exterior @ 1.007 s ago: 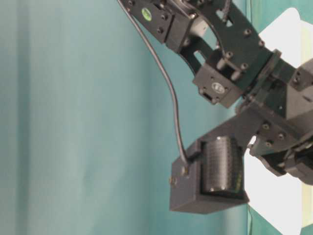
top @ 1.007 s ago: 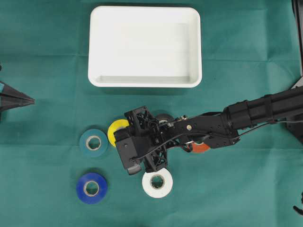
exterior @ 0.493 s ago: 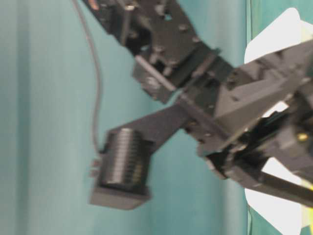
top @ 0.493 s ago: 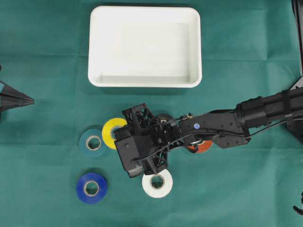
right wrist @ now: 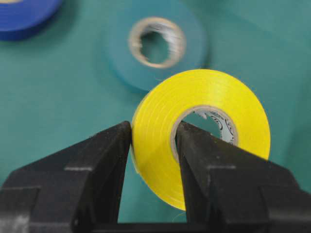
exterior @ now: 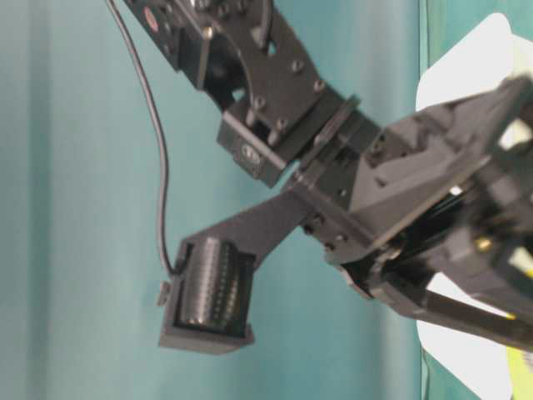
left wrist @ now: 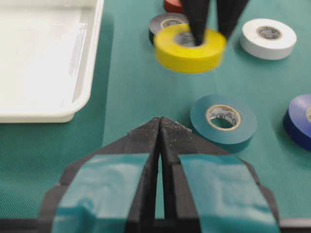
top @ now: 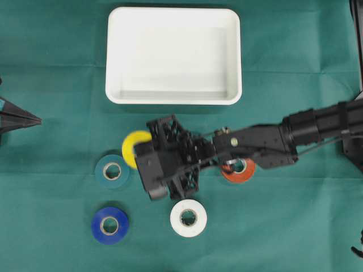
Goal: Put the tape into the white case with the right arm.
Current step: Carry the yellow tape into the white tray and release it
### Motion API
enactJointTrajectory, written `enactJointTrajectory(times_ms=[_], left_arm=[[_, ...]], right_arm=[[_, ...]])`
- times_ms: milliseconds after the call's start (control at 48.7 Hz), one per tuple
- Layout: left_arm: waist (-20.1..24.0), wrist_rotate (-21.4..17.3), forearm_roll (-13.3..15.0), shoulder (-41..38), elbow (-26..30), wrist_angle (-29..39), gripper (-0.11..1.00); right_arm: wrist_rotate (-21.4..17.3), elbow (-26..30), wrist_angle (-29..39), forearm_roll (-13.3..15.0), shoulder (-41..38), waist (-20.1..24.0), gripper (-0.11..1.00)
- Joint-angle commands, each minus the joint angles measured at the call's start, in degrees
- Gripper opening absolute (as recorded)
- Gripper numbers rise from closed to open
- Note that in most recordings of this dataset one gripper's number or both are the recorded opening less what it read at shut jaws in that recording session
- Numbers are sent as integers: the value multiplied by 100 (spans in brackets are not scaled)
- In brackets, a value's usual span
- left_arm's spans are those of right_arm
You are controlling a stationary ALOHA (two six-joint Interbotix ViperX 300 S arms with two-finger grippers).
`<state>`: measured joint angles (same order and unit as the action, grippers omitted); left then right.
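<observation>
From overhead, most of the yellow tape [top: 135,146] is covered by the right arm [top: 266,148], and only its left part is seen. A black roll [left wrist: 166,23] is seen only in the left wrist view, partly hidden behind the yellow tape. At table level the picture is filled by blurred black arm parts, and little else can be made out. The right claw [right wrist: 153,141] is closed on the yellow tape: one finger is inside the core, the other is outside, and the roll wall is pinched between them. The tape is held near the teal roll [top: 112,170], apart from the white case [top: 173,55]. The left claw [left wrist: 160,127] is seen shut and holds nothing.
</observation>
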<state>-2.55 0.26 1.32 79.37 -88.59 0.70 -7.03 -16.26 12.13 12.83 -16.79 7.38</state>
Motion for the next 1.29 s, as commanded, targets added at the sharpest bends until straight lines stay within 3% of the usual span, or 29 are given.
enactJointTrajectory(times_ms=[0,349,617,1274], left_arm=[[18,-9,0,-70,70,-26,0],[26,-9,0,-70,70,-26,0],[26,-9,0,-70,70,-26,0],[105,0,0,-70,70,-26,0]], right_arm=[[0,149,-44,26,211,-202,2],[0,176,-422,404,202,-1020,2],[0,167,-606,422,158,-1573,2],[-9,202,-598,431,-35,-1644,3]])
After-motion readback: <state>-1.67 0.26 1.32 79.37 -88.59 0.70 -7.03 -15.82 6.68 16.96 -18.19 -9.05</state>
